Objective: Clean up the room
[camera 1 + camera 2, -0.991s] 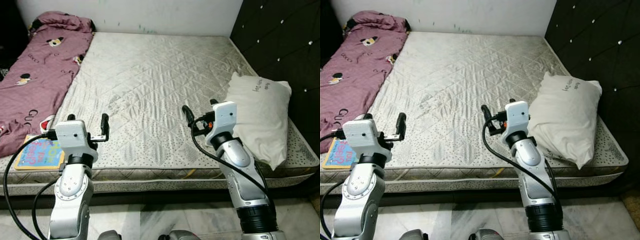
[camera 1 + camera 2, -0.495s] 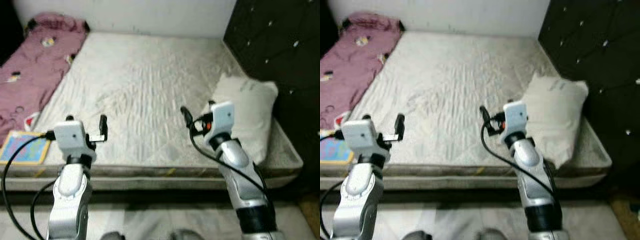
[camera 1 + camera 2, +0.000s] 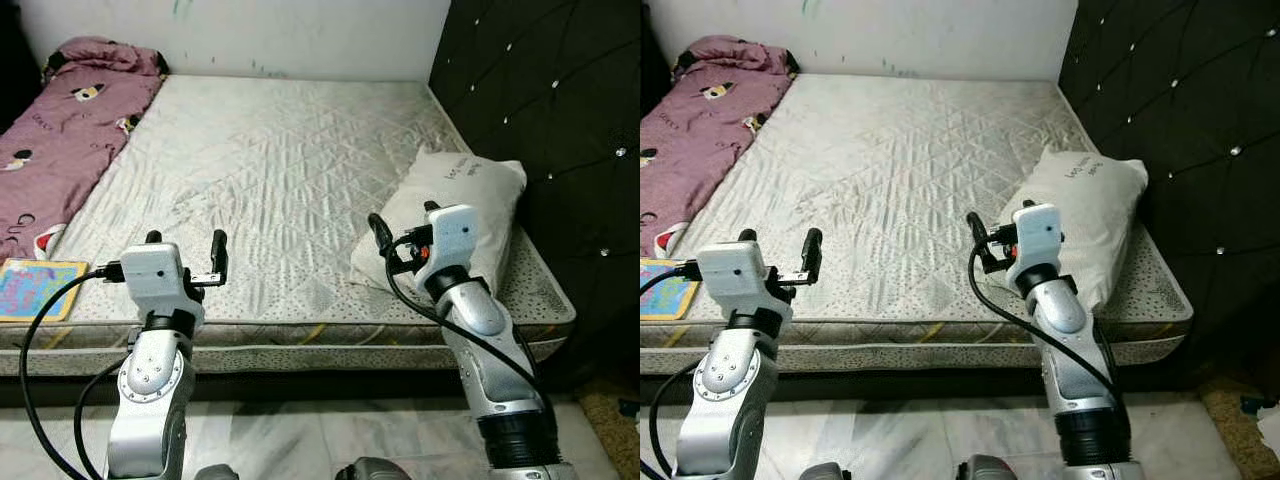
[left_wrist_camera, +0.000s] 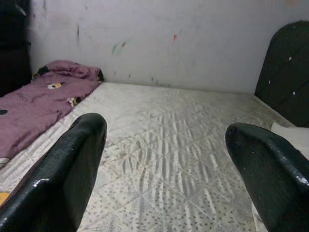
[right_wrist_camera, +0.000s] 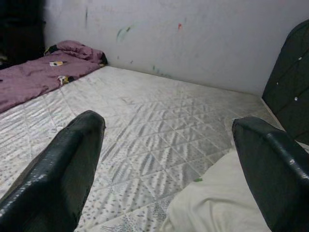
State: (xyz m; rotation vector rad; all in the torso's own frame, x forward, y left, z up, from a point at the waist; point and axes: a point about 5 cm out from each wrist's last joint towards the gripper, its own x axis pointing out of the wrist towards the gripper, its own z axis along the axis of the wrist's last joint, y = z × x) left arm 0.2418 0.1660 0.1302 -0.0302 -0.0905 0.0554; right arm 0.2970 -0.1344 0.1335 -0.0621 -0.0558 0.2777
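Both grippers hold their jaws apart and empty: the right gripper (image 3: 403,226) just beside the soft white pillow (image 3: 450,205), the left gripper (image 3: 186,253) at the bare quilted grey mattress (image 3: 270,160) front edge. The pillow, at the mattress's right edge by the headboard, looks light and yielding (it would sag), so pinching a corner seems best.

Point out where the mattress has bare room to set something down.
The widest free patch is the mattress middle, bordered by the purple blanket on the left and the white pillow on the right. The left front corner is crowded by the colourful book; the right front by the pillow.
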